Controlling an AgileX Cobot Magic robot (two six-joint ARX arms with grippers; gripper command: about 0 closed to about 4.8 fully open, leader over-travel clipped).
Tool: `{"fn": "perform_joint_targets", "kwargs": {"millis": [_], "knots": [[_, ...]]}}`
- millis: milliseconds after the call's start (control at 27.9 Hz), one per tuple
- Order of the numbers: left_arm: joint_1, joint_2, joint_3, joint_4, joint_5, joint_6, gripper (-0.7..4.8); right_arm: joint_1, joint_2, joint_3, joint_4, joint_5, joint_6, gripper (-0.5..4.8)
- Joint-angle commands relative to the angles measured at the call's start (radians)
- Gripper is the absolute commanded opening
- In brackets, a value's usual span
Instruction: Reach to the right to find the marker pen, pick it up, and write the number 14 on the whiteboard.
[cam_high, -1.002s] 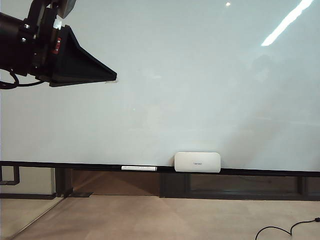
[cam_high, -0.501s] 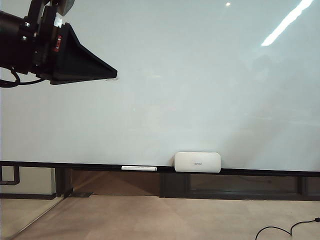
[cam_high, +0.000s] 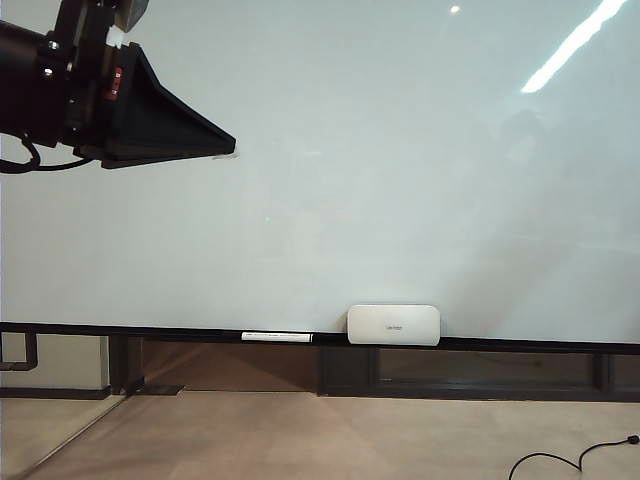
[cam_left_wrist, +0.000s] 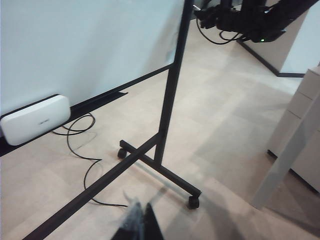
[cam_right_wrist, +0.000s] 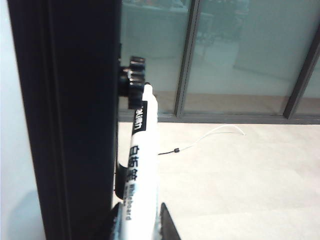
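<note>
Whiteboard (cam_high: 400, 150): very large glossy pale board filling most of the exterior view; dark lower rail (cam_high: 520, 344) along its bottom edge; no written strokes visible on it.
Board stand (cam_left_wrist: 167, 107): black upright post with a wheeled foot bar, seen in the left wrist view at the board's side edge, on pale wood-look floor.
Eraser (cam_high: 393, 325): white rounded rectangle resting on the lower rail, a little right of the rail's middle; also seen in the left wrist view (cam_left_wrist: 35, 119).
Spare marker (cam_high: 277, 337): thin white pen lying flat on the lower rail, just left of the eraser, not touching it.
Marker pen (cam_right_wrist: 136, 172): white barrel with black print, standing nearly upright alongside the black board frame (cam_right_wrist: 75, 115), its upper end by a black knob on that frame.
Right gripper (cam_right_wrist: 136, 222): at the board's side frame; its dark fingers are pressed in against the lower barrel of the marker pen, pinching it.
Left gripper (cam_high: 225, 150): black wedge-shaped fingers held high near the board's upper left corner, tips close to the surface; in the left wrist view (cam_left_wrist: 140, 222) only blurred tips show, and whether they are spread or together cannot be told.
Cable (cam_high: 570, 460): black, on the floor at lower right.
</note>
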Motion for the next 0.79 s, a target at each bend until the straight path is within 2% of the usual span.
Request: {"fn": "perform_joint_targets", "kwargs": {"millis": [36,179,430,501,788], "knots": [[-0.001,-0.003,0.005,0.005,0.023,-0.004,-0.06,-0.002,-0.042,-0.011,-0.032,0.011,0.035,-0.01],[-0.015,-0.004,0.004,-0.003,0.042,-0.016,-0.06,-0.002,-0.112,-0.069,-0.041,0.046,0.035,-0.01],[-0.068,-0.095,0.004,-0.079,-0.074,-0.045,-0.06,-0.002,-0.251,-0.209,-0.039,0.09,0.05,-0.01],[-0.08,-0.153,0.004,-0.129,-0.135,-0.042,-0.06,-0.001,-0.291,-0.254,-0.039,0.093,0.055,-0.01],[-0.083,-0.448,0.004,-0.415,-0.243,-0.027,-0.06,0.004,-0.525,-0.498,-0.037,0.142,0.09,-0.01]]}}
